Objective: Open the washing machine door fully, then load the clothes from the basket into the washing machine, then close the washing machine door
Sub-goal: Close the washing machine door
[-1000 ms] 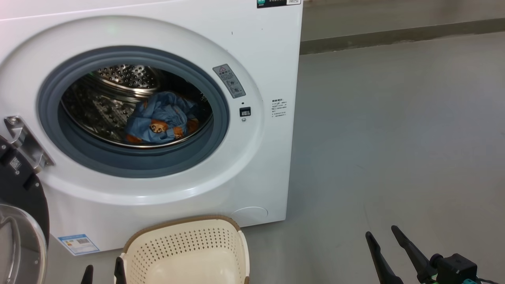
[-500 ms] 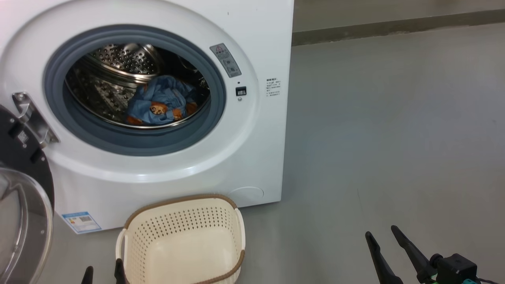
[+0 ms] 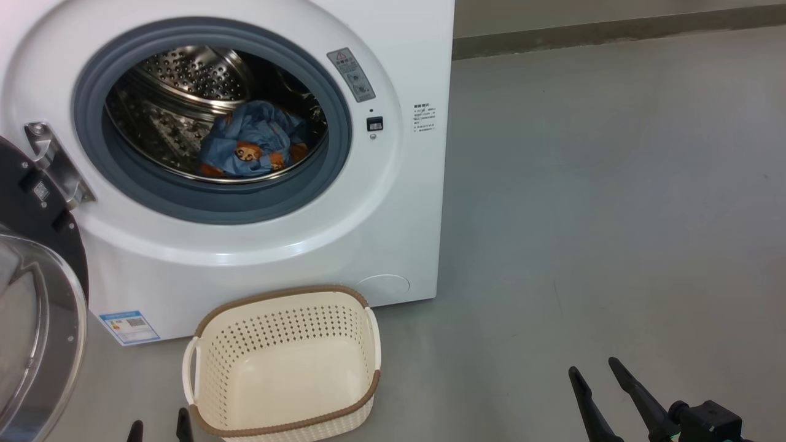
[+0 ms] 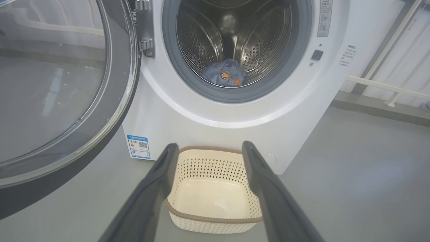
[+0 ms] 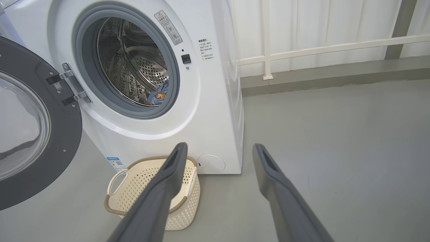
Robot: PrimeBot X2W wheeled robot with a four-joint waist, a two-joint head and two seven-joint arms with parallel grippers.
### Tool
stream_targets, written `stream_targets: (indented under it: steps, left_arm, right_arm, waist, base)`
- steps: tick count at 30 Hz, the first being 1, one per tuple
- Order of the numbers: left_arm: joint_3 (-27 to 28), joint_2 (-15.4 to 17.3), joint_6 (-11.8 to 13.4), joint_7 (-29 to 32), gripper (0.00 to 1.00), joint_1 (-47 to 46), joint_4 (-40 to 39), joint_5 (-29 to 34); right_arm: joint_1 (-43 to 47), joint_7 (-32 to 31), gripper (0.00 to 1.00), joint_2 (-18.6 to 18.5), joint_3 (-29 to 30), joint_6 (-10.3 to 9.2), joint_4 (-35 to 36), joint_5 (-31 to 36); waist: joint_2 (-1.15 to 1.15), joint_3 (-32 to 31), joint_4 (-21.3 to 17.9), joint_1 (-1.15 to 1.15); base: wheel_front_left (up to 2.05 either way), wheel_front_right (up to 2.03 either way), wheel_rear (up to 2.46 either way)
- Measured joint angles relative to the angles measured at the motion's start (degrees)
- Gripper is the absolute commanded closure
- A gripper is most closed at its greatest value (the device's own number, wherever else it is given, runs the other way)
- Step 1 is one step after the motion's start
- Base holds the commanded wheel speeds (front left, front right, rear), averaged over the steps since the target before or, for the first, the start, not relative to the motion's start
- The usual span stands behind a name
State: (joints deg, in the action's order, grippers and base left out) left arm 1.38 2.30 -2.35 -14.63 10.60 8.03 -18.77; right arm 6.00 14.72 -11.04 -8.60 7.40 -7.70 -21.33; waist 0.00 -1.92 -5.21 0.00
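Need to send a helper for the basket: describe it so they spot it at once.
Find the big white washing machine with its round door swung open. On the grey floor just in front stands the basket: small, cream, perforated plastic with a brown rim, and empty.

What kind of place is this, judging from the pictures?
Probably a laundry area or a bare test room: a white washing machine stands on a plain grey floor, a small laundry basket sits before it, and a white railing runs along the wall.
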Motion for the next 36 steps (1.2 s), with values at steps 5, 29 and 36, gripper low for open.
stream_targets:
  steps: [5, 29, 36]
  left_arm:
    - [-0.03, 0.0, -0.01, 0.0, 0.0, -0.01, 0.05, -0.01]
    - [0.26, 0.01, 0.08, 0.0, 0.0, 0.02, -0.64, 0.38]
    - [0.68, 0.02, 0.07, 0.0, 0.0, 0.07, -0.85, 0.41]
  right_arm:
    - [0.0, 0.0, 0.0, 0.07, 0.08, 0.0, 0.0, 0.02]
    - [-0.38, 0.0, 0.0, -0.67, -0.26, 0.0, 0.01, 0.43]
    - [-0.43, 0.0, 0.0, -0.79, -0.35, 0.0, 0.0, 0.43]
  waist:
    - [0.0, 0.1, 0.43, 0.0]
    - [0.0, -0.46, 11.9, 0.0]
    - [0.0, -0.73, 17.74, 0.0]
  base:
    - [0.0, 0.0, 0.0]
    - [0.0, 0.0, 0.0]
    - [0.0, 0.0, 0.0]
